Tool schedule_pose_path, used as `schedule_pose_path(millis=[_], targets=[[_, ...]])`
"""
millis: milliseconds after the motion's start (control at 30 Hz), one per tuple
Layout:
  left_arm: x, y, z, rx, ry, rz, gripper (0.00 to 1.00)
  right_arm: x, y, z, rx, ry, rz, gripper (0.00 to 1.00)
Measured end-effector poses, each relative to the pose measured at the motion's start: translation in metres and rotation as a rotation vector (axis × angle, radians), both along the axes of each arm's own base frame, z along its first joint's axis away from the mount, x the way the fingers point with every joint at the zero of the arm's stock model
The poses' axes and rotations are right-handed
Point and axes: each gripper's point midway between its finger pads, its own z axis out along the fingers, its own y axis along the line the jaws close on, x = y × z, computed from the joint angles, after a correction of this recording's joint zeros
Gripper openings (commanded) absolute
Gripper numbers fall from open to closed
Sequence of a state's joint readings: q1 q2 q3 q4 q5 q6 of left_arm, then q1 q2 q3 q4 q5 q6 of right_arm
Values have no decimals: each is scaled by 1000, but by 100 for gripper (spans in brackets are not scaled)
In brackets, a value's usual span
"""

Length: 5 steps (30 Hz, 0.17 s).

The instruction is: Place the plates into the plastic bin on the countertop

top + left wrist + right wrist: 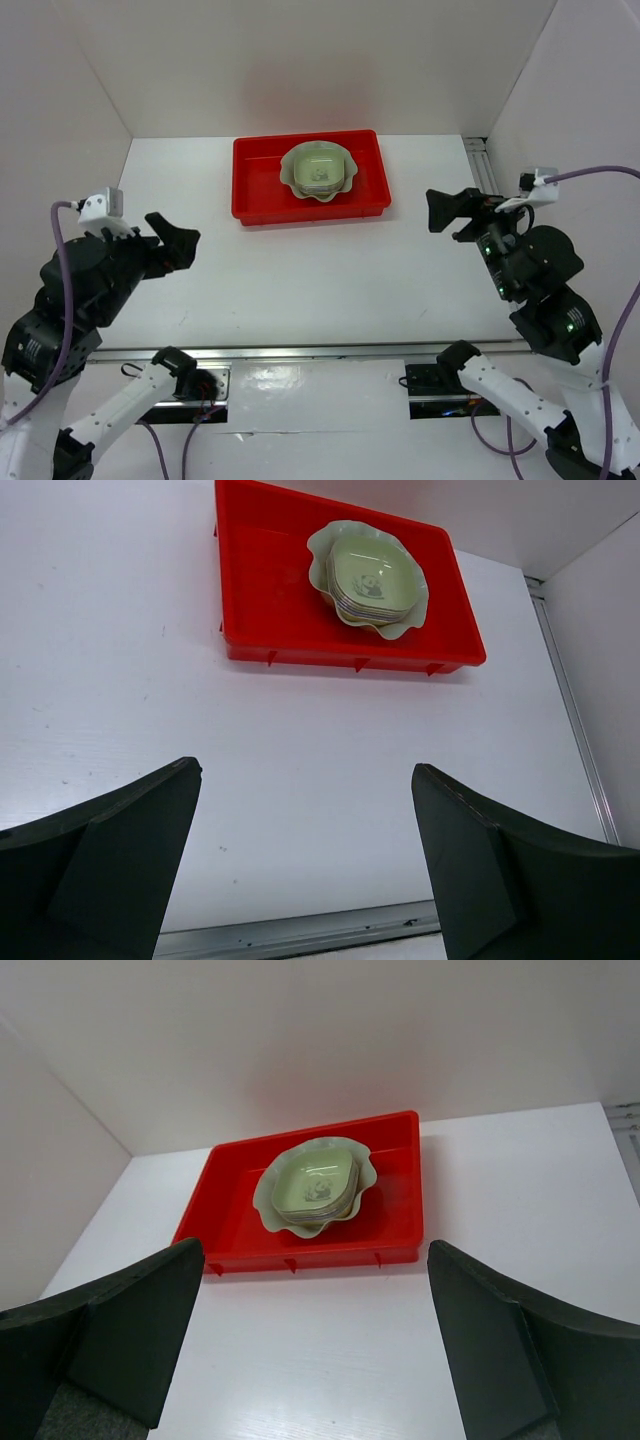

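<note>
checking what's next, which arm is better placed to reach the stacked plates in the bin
Right, probably. The stacked plates sit slightly right of centre in the red bin, nearer the right end effector than the left end effector. Both are open and empty.

Bright, even overhead light — soft shadows, sharp focus
</note>
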<state>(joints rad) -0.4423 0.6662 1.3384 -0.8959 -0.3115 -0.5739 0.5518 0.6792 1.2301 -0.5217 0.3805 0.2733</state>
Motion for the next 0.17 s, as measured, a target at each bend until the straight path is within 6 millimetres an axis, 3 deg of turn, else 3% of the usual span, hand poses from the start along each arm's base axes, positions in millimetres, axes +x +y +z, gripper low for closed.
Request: schedule_pose_path(millis=[167], targets=[[-10, 7, -4, 32, 20, 4, 100, -7, -4, -3, 3, -5, 0, 100]])
